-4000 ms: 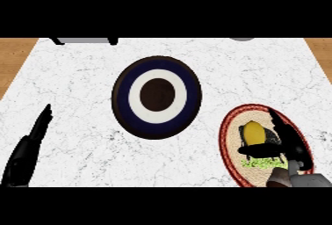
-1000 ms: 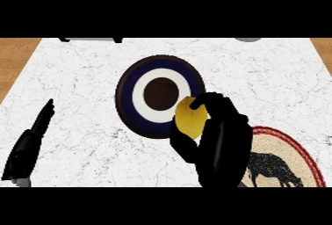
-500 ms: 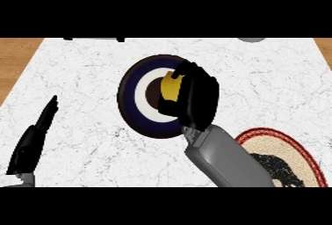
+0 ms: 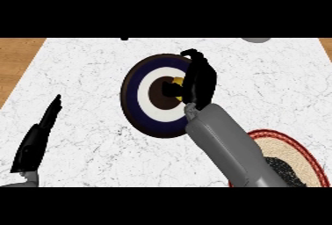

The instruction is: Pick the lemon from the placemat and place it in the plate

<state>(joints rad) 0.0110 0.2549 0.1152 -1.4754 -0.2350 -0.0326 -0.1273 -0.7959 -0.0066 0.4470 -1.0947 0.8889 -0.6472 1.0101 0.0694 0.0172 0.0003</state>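
Lemon over the plate, right hand on it!

The right hand (image 4: 200, 83) curled around the lemon (image 4: 176, 82), which sat just inboard over the plate (image 4: 136, 101) mid-counter; the left hand (image 4: 39, 138) rested flat, fingers straight, by the left edge.

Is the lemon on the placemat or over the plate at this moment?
Over the plate: the lemon shows yellow at its centre, beside the right hand. Whether it rests there, cannot tell.

The plate (image 4: 146, 103) lies mid-counter (image 4: 91, 66), the lemon (image 4: 177, 82) over its centre under the right hand (image 4: 200, 81). The placemat (image 4: 295, 160) lies at the near right corner, the left hand (image 4: 37, 138) by the near left edge.
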